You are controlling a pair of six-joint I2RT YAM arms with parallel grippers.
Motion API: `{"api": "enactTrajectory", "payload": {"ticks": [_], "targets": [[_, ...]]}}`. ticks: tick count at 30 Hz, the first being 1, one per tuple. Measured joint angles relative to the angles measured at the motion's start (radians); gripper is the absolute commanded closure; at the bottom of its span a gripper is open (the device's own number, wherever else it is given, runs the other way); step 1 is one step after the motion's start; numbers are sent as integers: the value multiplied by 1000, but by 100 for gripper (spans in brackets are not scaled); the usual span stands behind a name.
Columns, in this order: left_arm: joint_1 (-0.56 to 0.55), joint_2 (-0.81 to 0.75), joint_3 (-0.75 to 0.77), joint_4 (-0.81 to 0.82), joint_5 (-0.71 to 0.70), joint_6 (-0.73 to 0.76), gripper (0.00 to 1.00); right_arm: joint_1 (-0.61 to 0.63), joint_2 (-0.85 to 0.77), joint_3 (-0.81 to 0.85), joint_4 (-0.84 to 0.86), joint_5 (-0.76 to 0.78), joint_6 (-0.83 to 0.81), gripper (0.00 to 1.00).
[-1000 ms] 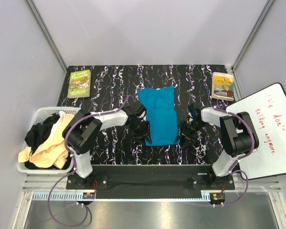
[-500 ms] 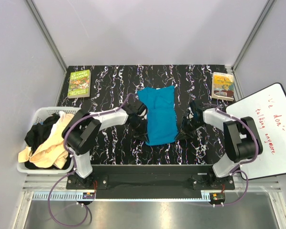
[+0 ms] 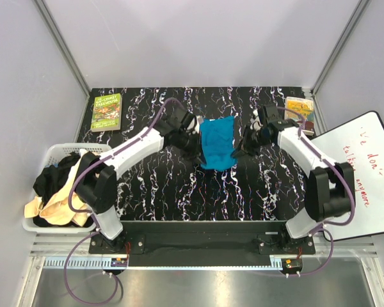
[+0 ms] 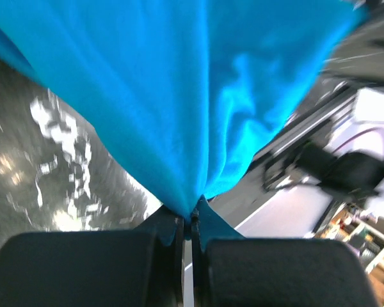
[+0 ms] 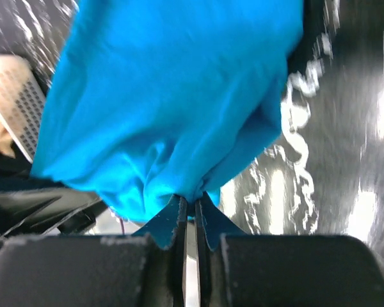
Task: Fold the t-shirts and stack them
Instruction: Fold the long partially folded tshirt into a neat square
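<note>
The teal blue t-shirt (image 3: 217, 144) lies partly on the black marbled table, near the middle toward the back, its near end held up in the air by both grippers. My left gripper (image 3: 193, 142) is shut on its left edge; the left wrist view shows teal cloth (image 4: 179, 102) pinched between the jaws. My right gripper (image 3: 242, 148) is shut on its right edge; the right wrist view shows bunched teal cloth (image 5: 173, 109) pinched at the jaw tips. A black t-shirt (image 3: 51, 180) and cream-beige t-shirts (image 3: 67, 201) lie heaped in the white basket (image 3: 57, 150) at the left.
A green book (image 3: 106, 112) lies at the table's back left corner and a yellow book (image 3: 299, 115) at the back right. A whiteboard (image 3: 358, 176) with red writing leans at the right edge.
Both grippers have moved from the shirt's near end toward the back, carrying its near hem with them. The shirt went from long and flat to having its near end lifted, not yet folded in half.
</note>
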Motion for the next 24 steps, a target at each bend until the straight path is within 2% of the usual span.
{"api": "enactTrajectory", "payload": {"ticks": [5,16,21,22,23,24], "targets": [[79,77,149,-8,14,5,95,-3,150,208,-7,18,-39,94],[254,372,462,-9,90,5,89,-64,541,684,-22,25,-103,91],[297,479,574,3,124,-16,89,-69,692,888,-43,22,-108,87],[303,496,591,3,129,-23,89,-69,721,920,-43,19,-108,84],[310,519,613,8,137,-31,79,-69,748,953,-49,18,-107,81],[316,536,628,14,141,-36,65,-69,771,975,-50,16,-106,72]]}}
